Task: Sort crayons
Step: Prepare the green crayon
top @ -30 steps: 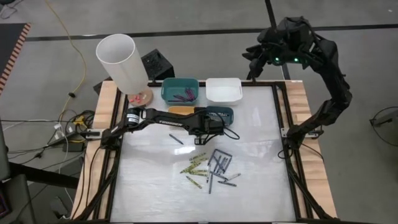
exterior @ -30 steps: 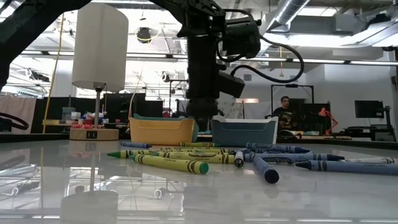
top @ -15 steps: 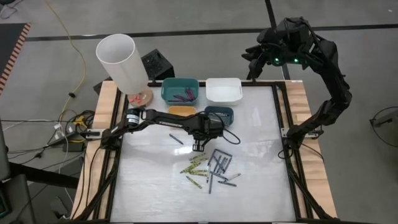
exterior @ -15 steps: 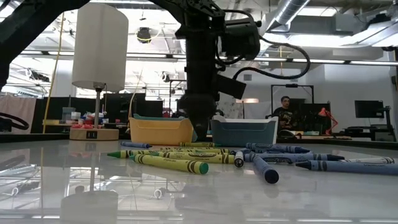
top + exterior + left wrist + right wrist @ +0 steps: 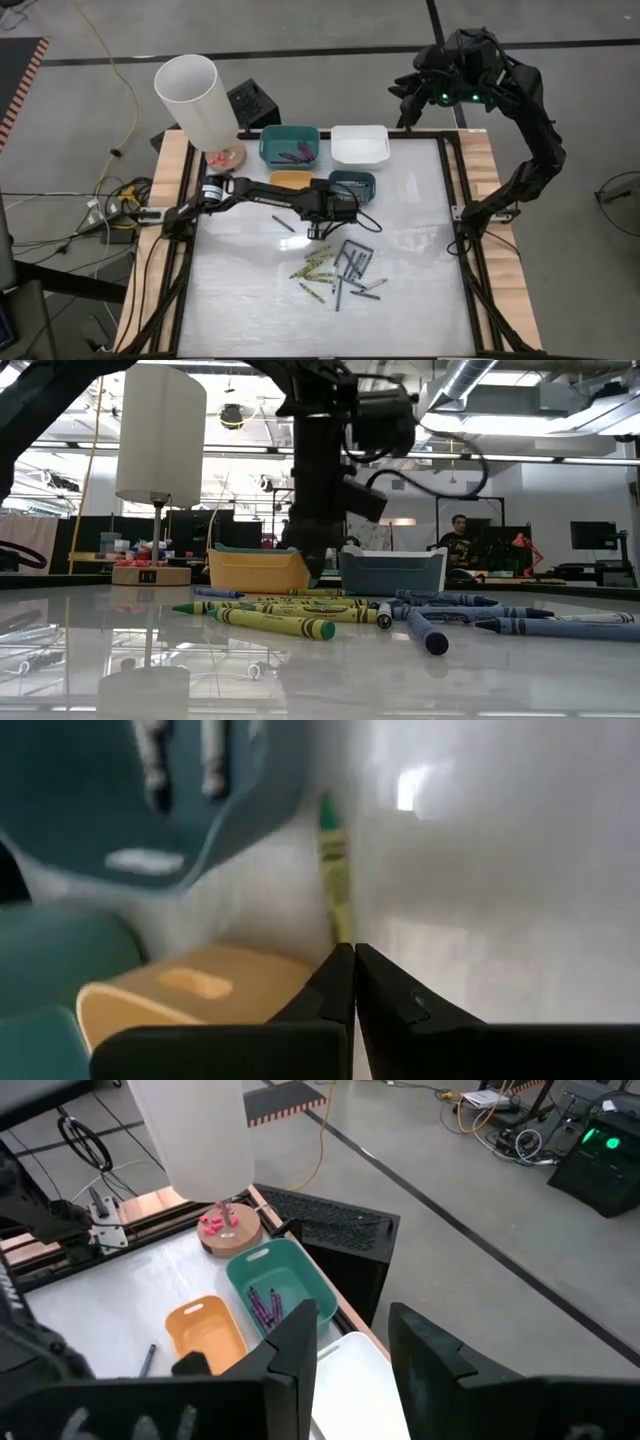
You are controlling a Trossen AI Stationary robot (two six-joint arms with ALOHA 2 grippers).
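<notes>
Two arms are on my screens, and only the left one is over the work. I see the left gripper (image 5: 318,236) low above the white table (image 5: 420,300), just in front of the small yellow-orange plastic bin (image 5: 286,177) and the dark blue plastic bin (image 5: 357,180). Its fingers are pressed together with nothing between them, and a yellow-green crayon (image 5: 334,870) lies on the table beyond the tips in the left wrist view.

The loose crayons (image 5: 338,270) lie scattered in a pile near the table's middle, just in front of the left gripper: yellow-green sticks on one side, blue and grey ones on the other. One dark crayon (image 5: 283,223) lies apart from the pile. In the low view a blue one lies nearest the camera.

Purple crayons (image 5: 294,153) rest inside the teal plastic bin (image 5: 290,131) at the table's far edge, with a white plastic bin (image 5: 360,146) beside it.

I find the right gripper (image 5: 350,1355) raised off the far right corner, fingers spread and holding nothing.
</notes>
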